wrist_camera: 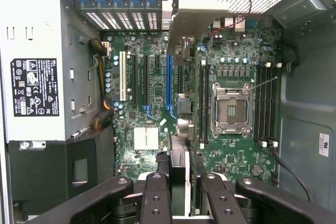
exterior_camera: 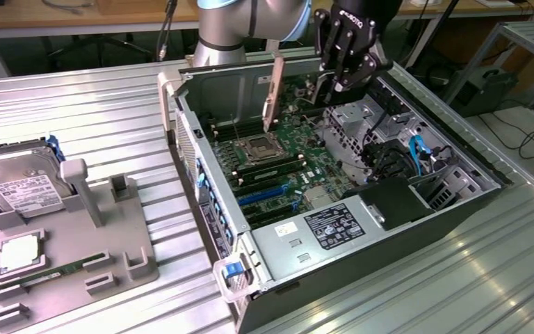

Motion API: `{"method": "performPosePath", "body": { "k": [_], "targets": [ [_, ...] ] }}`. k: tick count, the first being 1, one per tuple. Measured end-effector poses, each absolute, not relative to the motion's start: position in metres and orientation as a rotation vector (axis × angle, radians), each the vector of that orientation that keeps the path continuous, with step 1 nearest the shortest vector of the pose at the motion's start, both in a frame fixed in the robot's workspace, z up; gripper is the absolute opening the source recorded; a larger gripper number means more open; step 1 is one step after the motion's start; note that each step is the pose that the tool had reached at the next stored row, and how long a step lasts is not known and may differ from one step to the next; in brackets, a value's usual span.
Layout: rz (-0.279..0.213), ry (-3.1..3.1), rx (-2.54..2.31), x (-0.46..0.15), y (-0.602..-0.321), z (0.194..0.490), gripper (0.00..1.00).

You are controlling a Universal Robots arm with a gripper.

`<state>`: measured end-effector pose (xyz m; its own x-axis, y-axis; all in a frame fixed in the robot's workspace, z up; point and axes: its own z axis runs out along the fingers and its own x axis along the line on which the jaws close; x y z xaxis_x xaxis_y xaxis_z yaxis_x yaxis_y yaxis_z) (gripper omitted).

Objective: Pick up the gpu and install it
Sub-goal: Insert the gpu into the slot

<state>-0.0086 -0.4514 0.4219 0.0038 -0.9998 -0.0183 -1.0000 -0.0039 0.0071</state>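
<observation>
In the exterior view my gripper [exterior_camera: 339, 75] hangs at the upper centre of the frame, over the far end of the open computer case [exterior_camera: 452, 149], its jaws partly closed on the gpu [exterior_camera: 274, 94], which I see edge-on as a thin card standing upright above the motherboard [exterior_camera: 286, 163], its silver bracket toward the case's back wall. Down at the lower left of the frame the grey parts tray [exterior_camera: 72, 236] on the counter [exterior_camera: 91, 111] carries the hard drive [exterior_camera: 21, 184] and a memory stick [exterior_camera: 49, 275]; I leave those alone. In the wrist view the black fingers [wrist_camera: 156, 195] run along the bottom centre, pinching the card between them, and the gpu [wrist_camera: 184, 40] stretches up the middle of the frame, its bracket end near the row of rear slot openings [wrist_camera: 126, 11] at the top. It hangs just beside the blue expansion slot [wrist_camera: 169, 80], so I judge this is the alignment stage. To do it well I would keep the card plumb, line its lower edge exactly along the slot, check the bracket meets its rear opening, then press straight down evenly, without rocking.
</observation>
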Motion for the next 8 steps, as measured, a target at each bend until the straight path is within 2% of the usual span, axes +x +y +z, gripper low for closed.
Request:
{"method": "performPosePath", "body": {
  "k": [8],
  "targets": [
    [0.022,2.208,-2.218,-0.0102,-0.452,0.4178,0.27]
  ]
}}
